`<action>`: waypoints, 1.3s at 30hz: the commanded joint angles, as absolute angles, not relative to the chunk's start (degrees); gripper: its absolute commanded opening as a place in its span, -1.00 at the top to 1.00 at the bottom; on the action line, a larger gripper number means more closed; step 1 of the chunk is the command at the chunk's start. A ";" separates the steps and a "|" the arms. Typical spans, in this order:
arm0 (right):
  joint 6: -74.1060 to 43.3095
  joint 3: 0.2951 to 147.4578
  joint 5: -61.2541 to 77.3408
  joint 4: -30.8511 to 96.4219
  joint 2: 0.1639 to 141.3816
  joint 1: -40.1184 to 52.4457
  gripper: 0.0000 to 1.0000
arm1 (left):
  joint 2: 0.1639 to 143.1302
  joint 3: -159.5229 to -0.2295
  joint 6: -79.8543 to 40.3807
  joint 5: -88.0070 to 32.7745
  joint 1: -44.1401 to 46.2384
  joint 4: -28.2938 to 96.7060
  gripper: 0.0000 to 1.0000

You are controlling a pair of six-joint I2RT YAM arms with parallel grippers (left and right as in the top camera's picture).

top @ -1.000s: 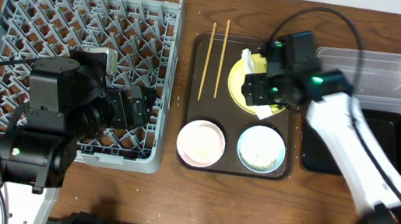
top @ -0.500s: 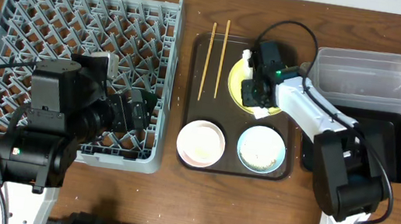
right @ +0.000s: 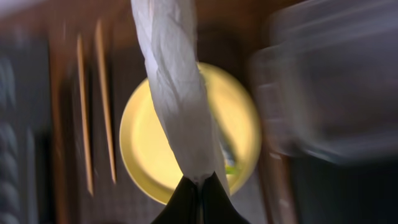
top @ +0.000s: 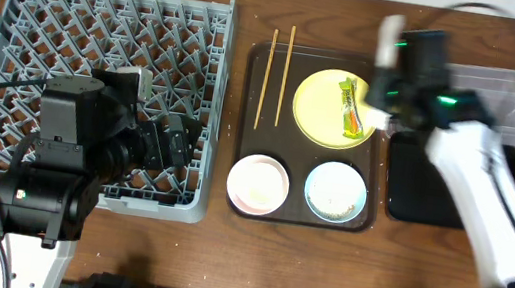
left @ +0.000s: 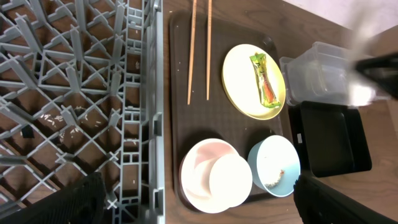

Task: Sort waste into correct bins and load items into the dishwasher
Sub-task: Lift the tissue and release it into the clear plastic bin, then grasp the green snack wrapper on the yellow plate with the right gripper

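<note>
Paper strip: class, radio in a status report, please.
Right gripper shut on paper strip, held above yellow plate. Left gripper open, over dish rack. Nothing seen blocking clear tub.

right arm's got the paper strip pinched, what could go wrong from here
The right end effector pinches the white paper strip near its middle, and the view is motion-blurred; a fast swing might shake it loose short of the clear tub.
Either free end could drape over the tub's rim or land on the black tray beside it.
</note>
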State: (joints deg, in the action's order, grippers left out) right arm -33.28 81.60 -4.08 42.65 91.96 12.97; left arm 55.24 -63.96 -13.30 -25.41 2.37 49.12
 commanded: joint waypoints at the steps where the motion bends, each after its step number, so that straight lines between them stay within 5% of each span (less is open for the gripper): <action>1: -48.27 81.80 -10.33 43.72 90.63 8.45 0.98 | 55.31 -65.04 -13.41 -26.15 2.48 49.25 -0.96; 15: -58.50 81.73 -14.76 35.70 103.11 -1.08 0.95 | 55.31 -65.04 -13.41 -26.15 2.48 49.25 -0.96; 21: -58.08 81.78 -12.86 35.70 104.42 -1.10 0.10 | 55.31 -65.04 -13.41 -26.15 2.48 49.25 -0.96; 31: -21.80 81.78 22.15 30.24 93.56 4.99 0.02 | 55.31 -65.04 -13.41 -26.15 2.48 49.25 -0.96; 36: -13.87 81.14 13.23 40.10 95.26 14.94 0.03 | 55.31 -65.04 -13.41 -26.15 2.48 49.25 -0.96; 39: -13.47 80.40 -0.84 40.29 98.94 20.38 -0.25 | 55.31 -65.04 -13.41 -26.15 2.48 49.25 -0.96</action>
